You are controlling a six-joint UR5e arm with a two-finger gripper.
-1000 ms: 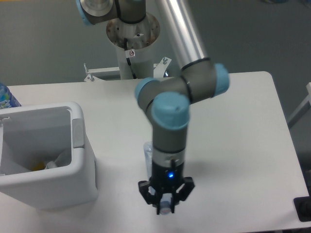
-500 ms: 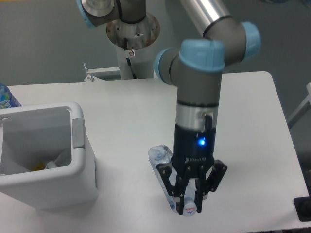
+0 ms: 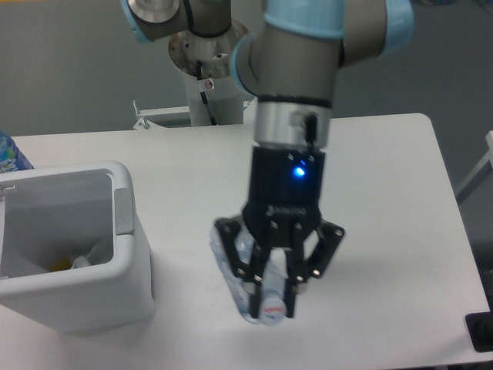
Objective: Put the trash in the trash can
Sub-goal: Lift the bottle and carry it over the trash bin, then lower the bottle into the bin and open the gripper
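**Camera view: bottle lifted, bin well to the left**

Camera view is showing the long flattened clear plastic bottle with a bluish tint (image 3: 245, 287) hanging tilted in the black two-finger claw (image 3: 276, 297), whose fingers are clamping on the bottle's lower end, near its cap. The bottle appears to be clear of the white bench (image 3: 385, 193), though the angle is making that hard to confirm. The crumpled whitish plastic wrapper (image 3: 94, 253) is already lying inside the white rectangular plastic bin with the thick rim and grey side tab (image 3: 127, 266), which is standing well apart from the claw, at the bench's left edge.

The grip is sitting at one end of a slippery, flattened bottle, so I judge the long free part may be swinging or twisting loose during the carry. It could also be catching on the bin's rim if the arm is travelling too low.

Compared with half a second ago, the claw is sitting further left and higher in the picture, and the bottle is coming up with it rather than lying on the bench.
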